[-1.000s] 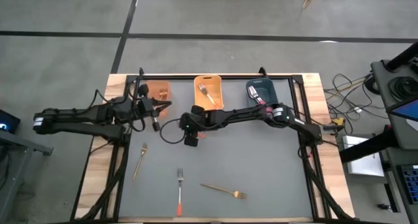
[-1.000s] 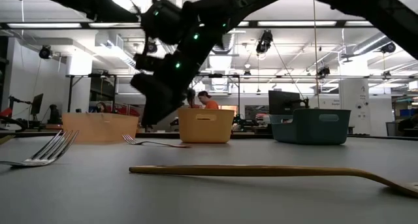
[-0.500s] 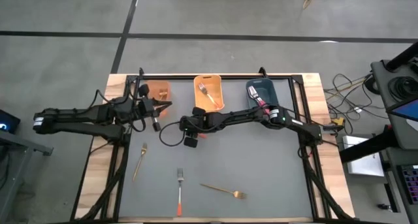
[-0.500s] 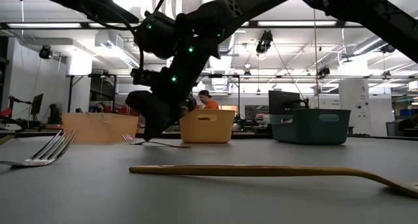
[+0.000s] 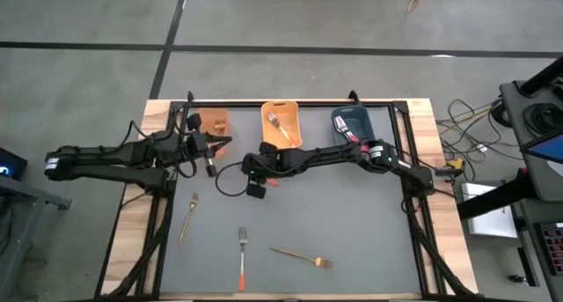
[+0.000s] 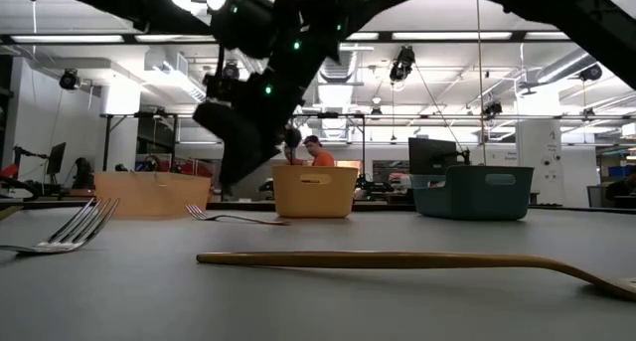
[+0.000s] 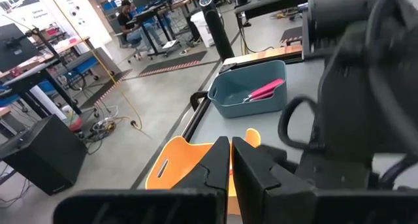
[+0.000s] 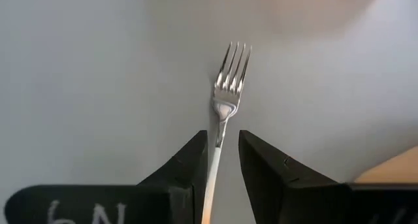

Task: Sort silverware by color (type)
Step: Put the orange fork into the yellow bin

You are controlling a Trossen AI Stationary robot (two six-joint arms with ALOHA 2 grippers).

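right gripper [image 8: 222, 162] over the mat just before the orange bin [image 5: 281, 124], fingers nearly pinched on a fork [image 8: 225, 106]. fork's long axis runs straight out between the fingers, tines away. slim silver tines, pale smooth handle. left gripper [image 7: 230, 160] pressed together, idle near the tan bin [image 5: 216, 121].

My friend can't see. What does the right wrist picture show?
A silver-tined fork lies on the grey table, its handle running between the right gripper's two dark fingers. An orange edge shows at the top.
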